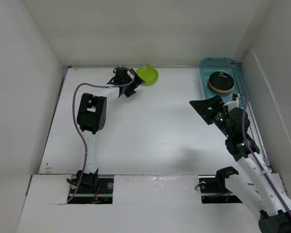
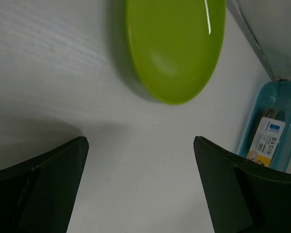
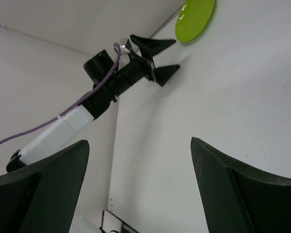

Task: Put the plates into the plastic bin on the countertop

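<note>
A lime green plate lies on the white countertop at the back, left of the middle. My left gripper is open and empty just left of it; in the left wrist view the plate lies ahead of the spread fingers. The teal plastic bin stands at the back right with a stack of plates in it, a black one on top over orange. My right gripper is open and empty, in front of the bin. The right wrist view shows the green plate far off.
White walls close in the countertop on the left, back and right. The left arm reaches up the left side. The bin's end with a label shows at the right of the left wrist view.
</note>
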`<state>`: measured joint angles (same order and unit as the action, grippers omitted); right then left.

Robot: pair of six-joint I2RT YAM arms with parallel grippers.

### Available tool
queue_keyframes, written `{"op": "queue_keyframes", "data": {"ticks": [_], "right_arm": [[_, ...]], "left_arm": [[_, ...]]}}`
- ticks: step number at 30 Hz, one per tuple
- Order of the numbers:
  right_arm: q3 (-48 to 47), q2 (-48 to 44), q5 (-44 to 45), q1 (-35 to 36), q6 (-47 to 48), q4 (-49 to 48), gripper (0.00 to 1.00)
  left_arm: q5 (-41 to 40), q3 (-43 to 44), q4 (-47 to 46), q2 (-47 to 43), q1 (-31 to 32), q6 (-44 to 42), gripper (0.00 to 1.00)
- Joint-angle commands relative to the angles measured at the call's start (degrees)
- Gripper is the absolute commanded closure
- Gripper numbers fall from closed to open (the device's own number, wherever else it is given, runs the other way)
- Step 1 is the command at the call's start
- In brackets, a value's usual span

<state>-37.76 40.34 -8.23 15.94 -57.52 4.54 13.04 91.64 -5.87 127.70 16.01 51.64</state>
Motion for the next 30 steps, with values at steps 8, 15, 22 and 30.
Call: {"op": "queue_keyframes", "data": {"ticks": [8,15,22,30], "right_arm": [[2.7,-1.2,-4.6,0.6,0.9,1.1,0.1],[1.0,-1.2,-5.8,-0.5,0.9,2.1,0.1],[1.5,-1.2,-7.0,-1.0,1.4,2.7,0.1],[1.5,0.5,-5.2,-1.5,2.8,3.2,0.1]], "left_arm": [[-3.0,33.5,20.2,17.8,-1.0,0.8,0.37],[-2.5,34.3,20.2,19.7,-1.5,2.1,0.81],[-0.5,34.9,19.6,21.1,-1.5,2.6,1.0],[-0.5,21.3,11.6,5.2,-2.0,-2.0,1.0]]}}
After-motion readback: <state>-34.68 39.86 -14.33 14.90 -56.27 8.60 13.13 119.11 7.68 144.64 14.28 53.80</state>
